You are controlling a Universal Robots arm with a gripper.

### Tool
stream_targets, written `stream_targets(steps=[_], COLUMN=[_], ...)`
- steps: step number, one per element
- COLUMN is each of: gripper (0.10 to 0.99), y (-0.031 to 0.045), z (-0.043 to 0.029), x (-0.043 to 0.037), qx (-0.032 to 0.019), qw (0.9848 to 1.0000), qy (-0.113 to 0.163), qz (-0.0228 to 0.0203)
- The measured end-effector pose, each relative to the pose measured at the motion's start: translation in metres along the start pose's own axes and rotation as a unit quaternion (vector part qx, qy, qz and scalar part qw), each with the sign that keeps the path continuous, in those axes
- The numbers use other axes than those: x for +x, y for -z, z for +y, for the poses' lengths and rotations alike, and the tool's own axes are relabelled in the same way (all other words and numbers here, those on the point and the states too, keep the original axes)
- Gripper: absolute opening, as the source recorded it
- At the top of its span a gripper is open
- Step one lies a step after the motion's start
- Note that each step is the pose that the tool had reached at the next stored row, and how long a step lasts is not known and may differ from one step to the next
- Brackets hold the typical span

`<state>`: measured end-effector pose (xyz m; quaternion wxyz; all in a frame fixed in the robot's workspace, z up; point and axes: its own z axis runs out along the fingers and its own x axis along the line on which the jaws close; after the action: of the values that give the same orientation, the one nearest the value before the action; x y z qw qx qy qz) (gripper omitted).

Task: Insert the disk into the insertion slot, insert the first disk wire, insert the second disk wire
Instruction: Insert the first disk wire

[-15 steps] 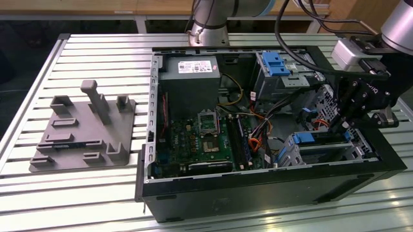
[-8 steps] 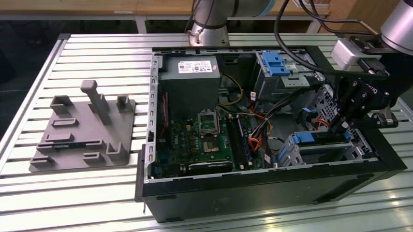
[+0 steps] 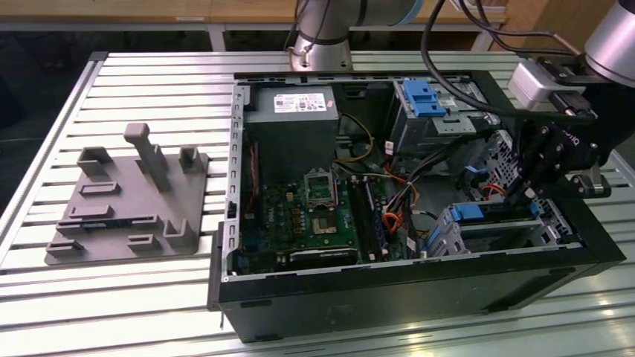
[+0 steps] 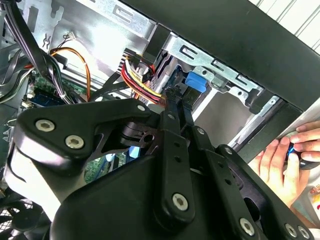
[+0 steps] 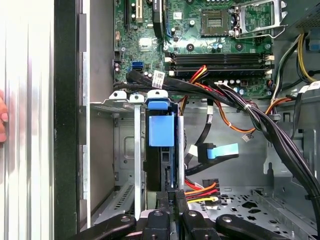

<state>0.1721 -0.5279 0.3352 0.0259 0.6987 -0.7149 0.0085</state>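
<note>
The disk (image 5: 161, 131), in its bright blue caddy, stands edge-on inside the insertion slot (image 5: 125, 150), the silver drive cage at the case's near corner on the exterior view's right (image 3: 496, 232). My gripper (image 5: 170, 199) is just behind the disk's end, its two black fingers close together and shut with something between them. In the second wrist view the fingertips (image 4: 175, 97) reach the blue caddy (image 4: 196, 82). A black wire plug with a blue tab (image 5: 216, 151) hangs loose beside the cage. Red, yellow and black power wires (image 5: 200, 192) lie close to my fingers.
The open computer case (image 3: 397, 297) lies on a slatted metal table (image 3: 119, 312). A taller grey cage with a blue latch (image 3: 427, 100), the motherboard (image 3: 308, 216) and thick cable bundles (image 5: 270, 130) crowd the inside. A grey fixture (image 3: 129, 201) sits outside. A person's hands are beyond the case's edge.
</note>
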Motion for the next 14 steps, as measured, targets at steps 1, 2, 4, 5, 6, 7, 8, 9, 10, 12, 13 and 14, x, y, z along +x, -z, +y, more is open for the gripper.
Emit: stream_targets(steps=[1,2,4,5,6,7,8,9,10,12,13,14], gripper=[0.169,0.169,0.169,0.169,0.169,0.169,0.169,0.169,0.169,0.169,0.169,0.169], y=[-0.0002,-0.0005,-0.0009,-0.0011,-0.0014,-0.0015,-0.0017,-0.0019,-0.0021,-0.0025,-0.0027,-0.0029], z=[0.0,0.0,0.0,0.0,0.0,0.0,0.0,0.0,-0.0001,-0.0001,-0.0001,-0.0001], x=[0.0,0.0,0.0,0.0,0.0001,0.0001,0.0001,0.0001,0.0001,0.0003,0.0003,0.0003], qx=[0.0,0.0,0.0,0.0,0.0,0.0,0.0,0.0,0.0,0.0,0.0,0.0], qw=[1.0,1.0,1.0,1.0,1.0,1.0,1.0,1.0,1.0,1.0,1.0,1.0], qy=[0.0,0.0,0.0,0.0,0.0,0.0,0.0,0.0,0.0,0.0,0.0,0.0], qz=[0.0,0.0,0.0,0.0,0.0,0.0001,0.0,0.0,0.0,0.0,0.0,0.0])
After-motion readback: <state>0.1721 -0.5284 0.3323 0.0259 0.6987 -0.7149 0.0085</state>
